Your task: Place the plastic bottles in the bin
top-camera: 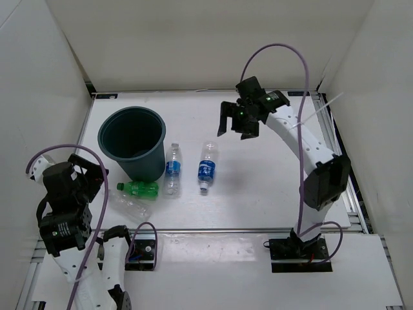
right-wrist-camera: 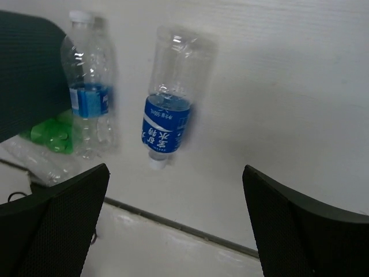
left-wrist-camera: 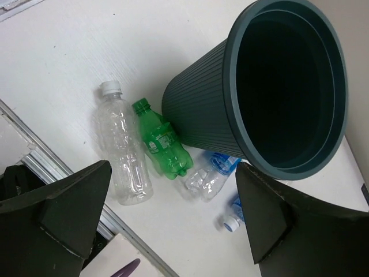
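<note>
On the white tabletop (top-camera: 271,187), the following are recorded.

Bin (top-camera: 147,166): set upright at the far left, mouth up, presumably so that bottles can be dropped in from above.

Plastic bottles, four, all laid on their sides outside the bin; none is yet deposited. One blue-labelled bottle (top-camera: 172,169) is placed just beside the bin's right wall. A second blue-labelled bottle (top-camera: 206,168) is laid apart to the right, cap toward the near edge. The green bottle (top-camera: 137,188) is tucked against the bin's near base, and the unlabelled clear bottle (top-camera: 132,205) is laid alongside it.

Right arm (top-camera: 310,148): reached out over the tabletop. Its jaws are spread wide and nothing is held. The second blue-labelled bottle is framed between them, so a pick of that bottle is judged to be in preparation.

Left arm (top-camera: 64,219): drawn back at the near left corner. Its jaws are likewise parted and empty, held above the green and unlabelled bottles.
</note>
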`<state>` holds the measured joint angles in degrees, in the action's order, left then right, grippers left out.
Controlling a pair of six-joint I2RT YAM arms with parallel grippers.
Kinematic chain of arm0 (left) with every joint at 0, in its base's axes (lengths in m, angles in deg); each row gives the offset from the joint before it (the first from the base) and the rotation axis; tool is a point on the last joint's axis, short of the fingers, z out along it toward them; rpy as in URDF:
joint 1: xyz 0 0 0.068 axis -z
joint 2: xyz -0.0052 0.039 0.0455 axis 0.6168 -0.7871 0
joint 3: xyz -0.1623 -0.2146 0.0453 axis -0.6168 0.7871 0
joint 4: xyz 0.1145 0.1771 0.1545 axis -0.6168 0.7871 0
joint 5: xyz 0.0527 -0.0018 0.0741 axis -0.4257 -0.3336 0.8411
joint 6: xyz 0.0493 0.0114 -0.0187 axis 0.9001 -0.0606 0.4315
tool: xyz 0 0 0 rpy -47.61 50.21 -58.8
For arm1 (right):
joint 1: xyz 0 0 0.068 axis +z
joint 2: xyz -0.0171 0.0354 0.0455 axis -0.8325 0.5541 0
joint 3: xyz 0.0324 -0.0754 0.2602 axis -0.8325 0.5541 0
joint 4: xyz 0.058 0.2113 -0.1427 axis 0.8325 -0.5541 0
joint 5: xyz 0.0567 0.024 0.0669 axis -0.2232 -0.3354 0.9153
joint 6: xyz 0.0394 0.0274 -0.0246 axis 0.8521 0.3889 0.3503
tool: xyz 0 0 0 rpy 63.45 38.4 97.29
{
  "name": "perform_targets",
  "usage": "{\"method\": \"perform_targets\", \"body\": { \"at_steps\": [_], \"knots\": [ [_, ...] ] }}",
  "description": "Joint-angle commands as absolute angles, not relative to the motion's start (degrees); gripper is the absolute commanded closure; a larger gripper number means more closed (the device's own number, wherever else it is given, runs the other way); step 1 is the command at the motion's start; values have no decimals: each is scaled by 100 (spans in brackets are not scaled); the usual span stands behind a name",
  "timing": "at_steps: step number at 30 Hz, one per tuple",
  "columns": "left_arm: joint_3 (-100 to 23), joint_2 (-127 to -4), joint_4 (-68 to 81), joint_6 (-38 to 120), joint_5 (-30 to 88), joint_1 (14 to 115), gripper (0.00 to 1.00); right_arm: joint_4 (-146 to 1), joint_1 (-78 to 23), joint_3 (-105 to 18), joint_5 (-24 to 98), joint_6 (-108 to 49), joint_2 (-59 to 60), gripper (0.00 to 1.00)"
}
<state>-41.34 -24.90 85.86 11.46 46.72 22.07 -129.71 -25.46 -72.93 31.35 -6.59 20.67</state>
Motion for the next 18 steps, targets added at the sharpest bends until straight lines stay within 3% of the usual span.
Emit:
{"method": "perform_targets", "body": {
  "at_steps": [1,6,18],
  "knots": [
    [-4124,-2606,8448,1305,4744,2226,0,-12734,-2612,-7433,4302,-1000,2540,0],
    [-3879,-2484,8299,1235,5052,2279,0,-12340,-2612,-7696,5276,-982,3358,0],
    [-3685,-2062,8395,1130,5456,2279,0,-12128,-2436,-7855,5763,-859,4632,0]
  ]
}}
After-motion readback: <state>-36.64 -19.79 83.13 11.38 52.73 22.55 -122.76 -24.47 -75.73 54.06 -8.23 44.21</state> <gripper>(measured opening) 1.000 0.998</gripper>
